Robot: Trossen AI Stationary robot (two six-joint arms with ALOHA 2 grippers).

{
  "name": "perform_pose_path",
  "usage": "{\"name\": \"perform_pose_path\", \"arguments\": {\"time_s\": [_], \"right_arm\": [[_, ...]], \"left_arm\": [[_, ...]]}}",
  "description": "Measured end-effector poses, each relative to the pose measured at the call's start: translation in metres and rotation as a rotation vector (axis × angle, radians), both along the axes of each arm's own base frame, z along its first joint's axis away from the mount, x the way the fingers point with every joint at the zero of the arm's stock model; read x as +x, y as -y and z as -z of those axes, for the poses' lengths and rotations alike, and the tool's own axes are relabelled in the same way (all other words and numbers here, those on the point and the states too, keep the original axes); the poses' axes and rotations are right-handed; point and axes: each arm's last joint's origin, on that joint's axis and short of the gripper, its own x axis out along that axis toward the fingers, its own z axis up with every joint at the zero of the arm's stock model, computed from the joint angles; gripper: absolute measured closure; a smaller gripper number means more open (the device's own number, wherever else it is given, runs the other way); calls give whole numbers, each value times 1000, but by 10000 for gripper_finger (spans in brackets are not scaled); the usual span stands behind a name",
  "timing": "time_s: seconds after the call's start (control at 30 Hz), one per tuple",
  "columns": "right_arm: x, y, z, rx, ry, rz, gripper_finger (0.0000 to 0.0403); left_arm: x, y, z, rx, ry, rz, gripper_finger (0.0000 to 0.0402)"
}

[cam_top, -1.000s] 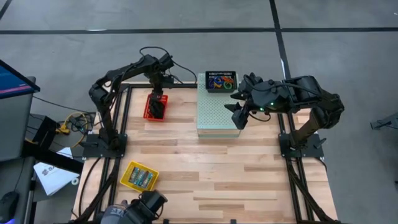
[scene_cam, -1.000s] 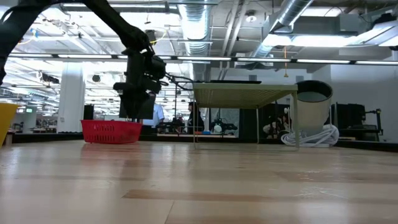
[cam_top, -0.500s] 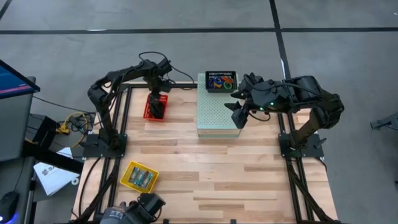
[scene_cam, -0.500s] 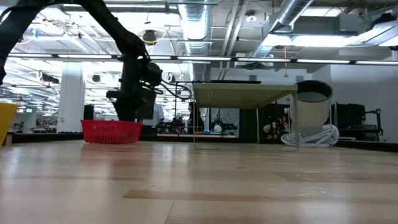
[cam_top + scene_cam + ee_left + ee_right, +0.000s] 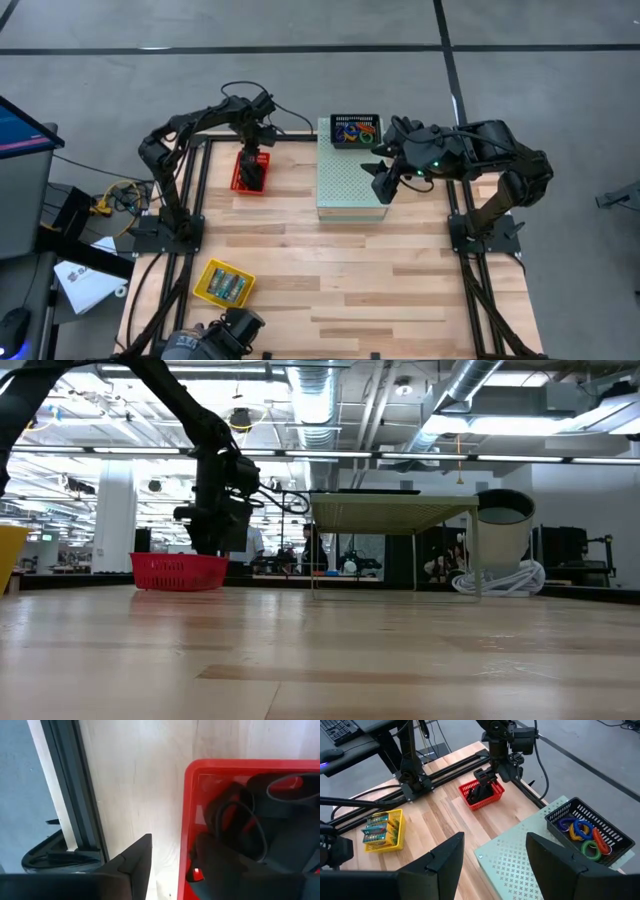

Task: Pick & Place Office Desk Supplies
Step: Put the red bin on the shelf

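A red basket point(image 5: 240, 183) with black binder clips point(image 5: 280, 805) stands at the table's far left. My left gripper point(image 5: 174, 840) points down at it, open. One finger point(image 5: 137, 862) is outside the basket's wall point(image 5: 186, 810) and the other point(image 5: 220, 865) is inside. My right gripper point(image 5: 495, 850) hangs open over the pale green perforated box point(image 5: 350, 190), holding nothing. A black basket point(image 5: 600, 822) of coloured loops point(image 5: 580, 831) stands on that box's far end. A yellow basket point(image 5: 224, 283) of green-blue packets sits near the front left. My left gripper comes from above with its fingers astride the red basket's side wall point(image 5: 186, 810). A strip of bare table shows between the outer finger and the wall. The inner finger's own dark bulk hides whether it touches the wall or the clips.
The pale green box point(image 5: 520, 865) takes up the table's far middle, raised on legs in the low view point(image 5: 390, 510). Bare wood lies between the red basket point(image 5: 470, 802) and the yellow basket point(image 5: 382, 831). Dark frame rails point(image 5: 75, 795) run along the table's left edge.
My left gripper has sunk a little toward the red basket and its wrist has tipped slightly; the basket has stayed in place.
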Motion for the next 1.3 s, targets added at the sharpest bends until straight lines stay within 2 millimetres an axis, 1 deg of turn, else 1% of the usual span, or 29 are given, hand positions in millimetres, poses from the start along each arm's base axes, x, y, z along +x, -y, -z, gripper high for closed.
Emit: {"name": "perform_pose_path", "arguments": {"time_s": [0.3, 0.57, 0.67, 0.77, 0.83, 0.97, 1.07, 1.3], "right_arm": [[0, 0, 0, 6, 3, 4, 193], [0, 0, 0, 6, 3, 4, 193], [0, 0, 0, 6, 3, 4, 193], [0, 0, 0, 6, 3, 4, 193], [0, 0, 0, 6, 2, 4, 193], [0, 0, 0, 6, 3, 4, 193], [0, 0, 0, 5, 2, 3, 193], [0, 0, 0, -3, -8, -3, 193]], "left_arm": [[-1, 1, 3, -11, 8, -10, 295], [-1, 8, 15, -32, 8, -22, 312], [0, 8, 16, -30, 13, -44, 339], [-1, 9, 15, -32, 15, -70, 381], [-1, 9, 13, -36, 30, -89, 392], [-3, 11, 4, -14, 51, -112, 395], [-5, 13, -6, 7, 78, -176, 396], [-17, 30, -39, 17, 117, -374, 398]]}}
